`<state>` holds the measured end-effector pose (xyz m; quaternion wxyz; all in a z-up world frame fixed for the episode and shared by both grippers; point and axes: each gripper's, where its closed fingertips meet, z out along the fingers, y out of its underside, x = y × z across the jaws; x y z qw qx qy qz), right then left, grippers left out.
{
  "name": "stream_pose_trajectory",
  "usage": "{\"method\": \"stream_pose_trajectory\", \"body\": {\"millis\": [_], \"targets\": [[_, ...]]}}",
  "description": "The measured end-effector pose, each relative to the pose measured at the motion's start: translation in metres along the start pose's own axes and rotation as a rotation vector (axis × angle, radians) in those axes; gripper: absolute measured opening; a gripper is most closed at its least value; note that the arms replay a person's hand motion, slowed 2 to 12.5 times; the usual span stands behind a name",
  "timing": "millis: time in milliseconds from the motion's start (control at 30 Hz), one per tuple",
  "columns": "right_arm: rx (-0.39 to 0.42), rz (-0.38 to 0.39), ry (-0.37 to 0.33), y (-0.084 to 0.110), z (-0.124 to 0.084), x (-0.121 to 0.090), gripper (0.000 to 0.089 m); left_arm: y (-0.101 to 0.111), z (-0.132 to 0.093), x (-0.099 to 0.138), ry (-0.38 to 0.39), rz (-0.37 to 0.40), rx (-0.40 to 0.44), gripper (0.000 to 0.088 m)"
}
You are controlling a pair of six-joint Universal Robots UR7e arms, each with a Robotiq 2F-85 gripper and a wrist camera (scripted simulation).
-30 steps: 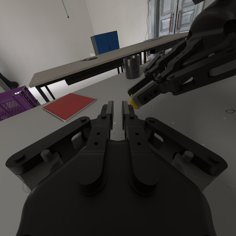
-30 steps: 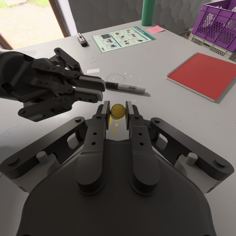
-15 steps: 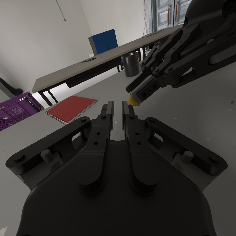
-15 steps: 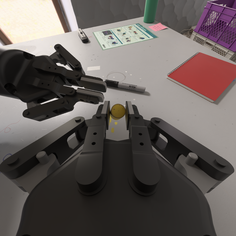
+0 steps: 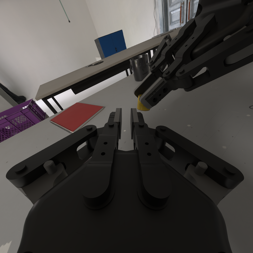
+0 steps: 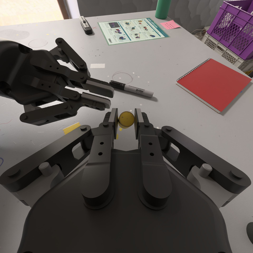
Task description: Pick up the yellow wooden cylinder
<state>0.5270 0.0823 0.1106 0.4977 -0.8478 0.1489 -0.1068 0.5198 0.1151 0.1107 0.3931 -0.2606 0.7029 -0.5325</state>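
Note:
The yellow wooden cylinder (image 6: 126, 119) is clamped upright between the fingers of my right gripper (image 6: 126, 110), which is shut on it. In the left wrist view the cylinder (image 5: 141, 108) sticks out below the right gripper (image 5: 142, 98) and hangs just above the grey table (image 5: 191, 123). My left gripper (image 5: 126, 113) is empty, with its fingers drawn in to a narrow gap. It hovers close to the left of the cylinder, and shows in the right wrist view (image 6: 110, 99).
A black-capped marker (image 6: 131, 89) lies just beyond the cylinder. A red spiral notebook (image 6: 213, 84) lies to the right and a purple crate (image 6: 235, 27) stands past the table edge. A printed sheet (image 6: 132, 30), green bottle (image 6: 162, 8) and dark mug (image 5: 139, 68) stand farther off.
My right gripper has risen a little with the cylinder still in it. My left gripper has shifted slightly and its fingers have kept the same narrow gap.

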Motion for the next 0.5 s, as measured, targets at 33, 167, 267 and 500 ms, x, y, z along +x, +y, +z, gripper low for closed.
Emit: {"method": "stream_pose_trajectory", "body": {"millis": [33, 167, 267, 500], "targets": [[-0.002, -0.004, 0.000, -0.0003, 0.0000, -0.0002, 0.0216, -0.0001, -0.0002, -0.0002, 0.001, -0.003, 0.001, 0.0116], [-0.009, -0.023, 0.004, -0.0017, -0.0001, -0.0020, 0.0216, -0.0005, -0.0002, 0.0015, 0.009, -0.016, 0.004, 0.0116], [-0.015, -0.040, 0.011, -0.0023, 0.0003, -0.0024, 0.0216, -0.0005, -0.0009, -0.0001, 0.003, -0.009, 0.004, 0.0115], [-0.028, -0.066, 0.026, -0.0036, 0.0009, -0.0031, 0.0216, -0.0001, -0.0020, -0.0009, -0.003, -0.015, 0.005, 0.0114]]}}
